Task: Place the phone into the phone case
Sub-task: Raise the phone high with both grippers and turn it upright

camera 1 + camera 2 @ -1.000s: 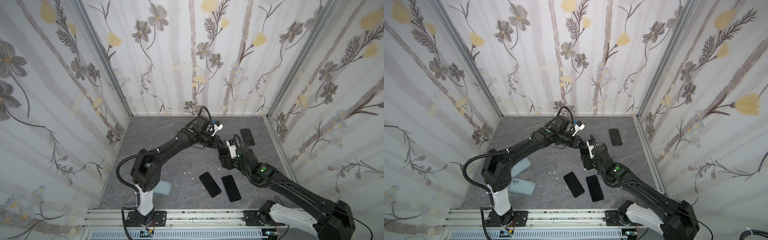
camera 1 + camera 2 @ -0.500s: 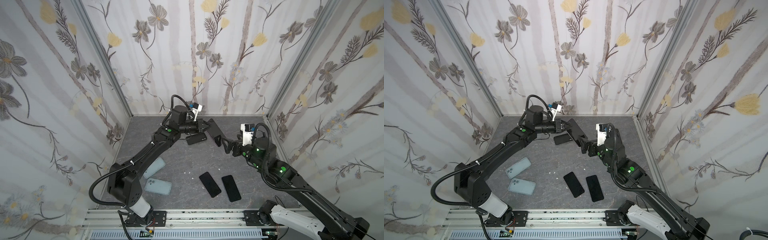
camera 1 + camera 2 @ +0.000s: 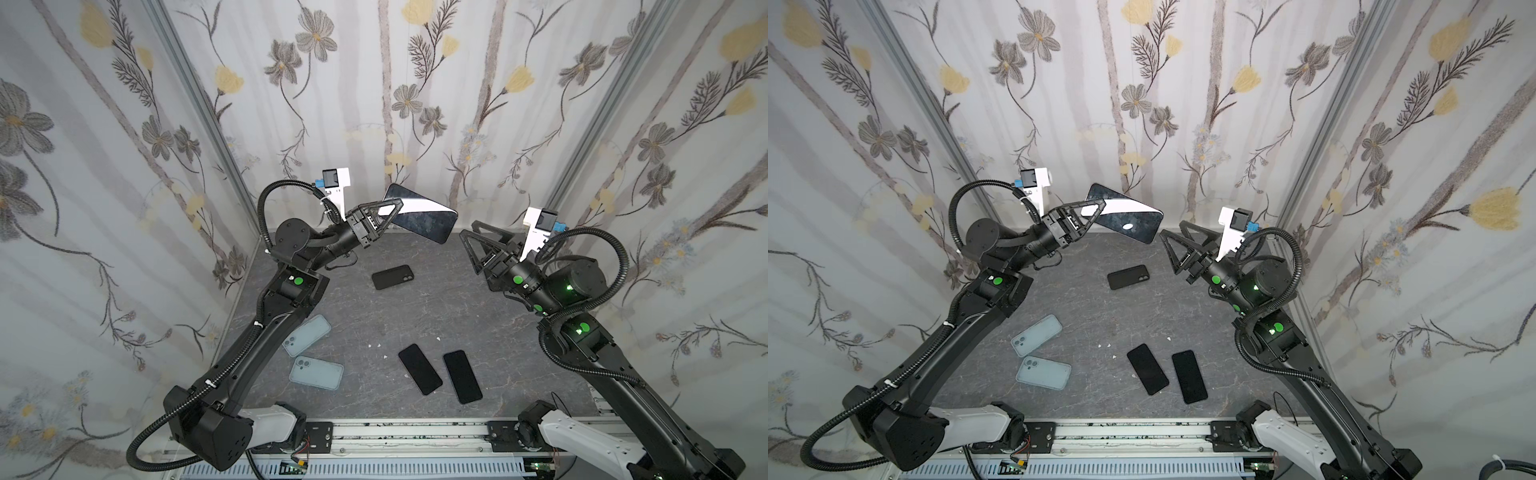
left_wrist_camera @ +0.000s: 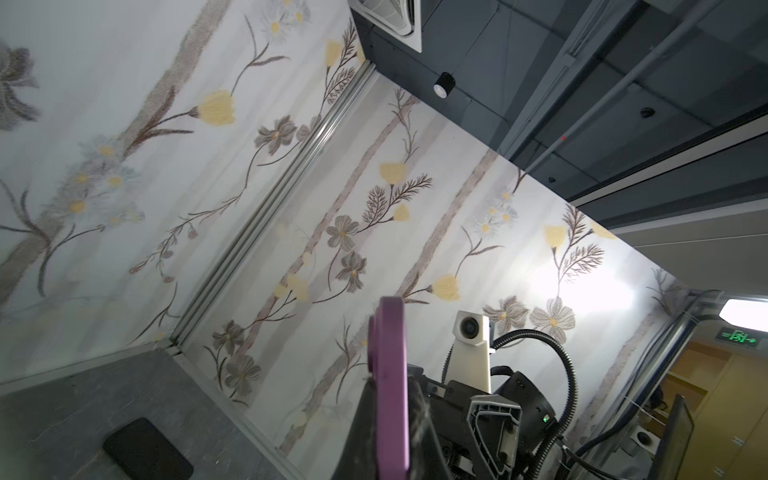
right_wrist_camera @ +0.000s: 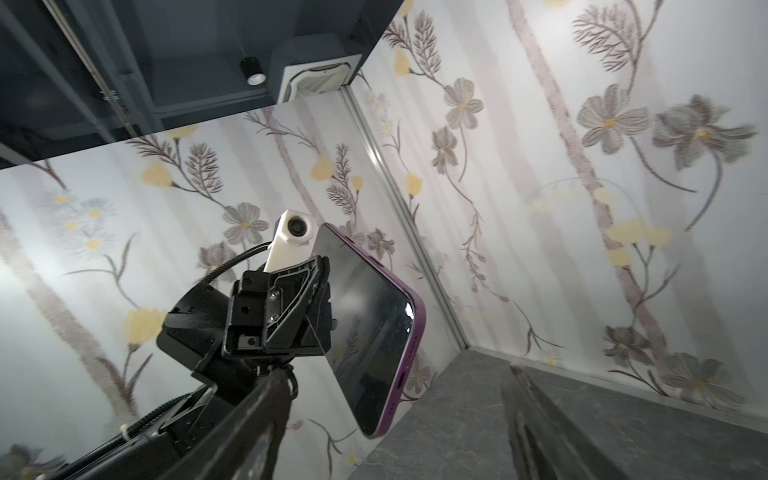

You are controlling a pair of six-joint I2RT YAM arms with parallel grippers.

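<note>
A purple phone (image 3: 422,218) (image 3: 1125,220) hangs in the air near the back wall, screen tilted up. My left gripper (image 3: 397,203) (image 3: 1098,203) is shut on its left end; the left wrist view shows its purple edge (image 4: 390,386) clamped between the fingers. My right gripper (image 3: 468,229) (image 3: 1172,227) stands open just off the phone's right end, not touching it. The right wrist view shows the phone (image 5: 365,332) a short way ahead of the open jaws. A black phone case (image 3: 392,276) (image 3: 1128,276) lies on the floor below.
Two pale blue cases (image 3: 306,335) (image 3: 316,372) lie at the left by the left arm. Two black phones (image 3: 419,369) (image 3: 462,376) lie side by side at the front middle. Another flat black item (image 4: 145,449) lies on the floor near the wall.
Both grippers rose from low over the floor. The left lifted the phone up toward the back wall. The right opened and drew back to the right, off the phone.
</note>
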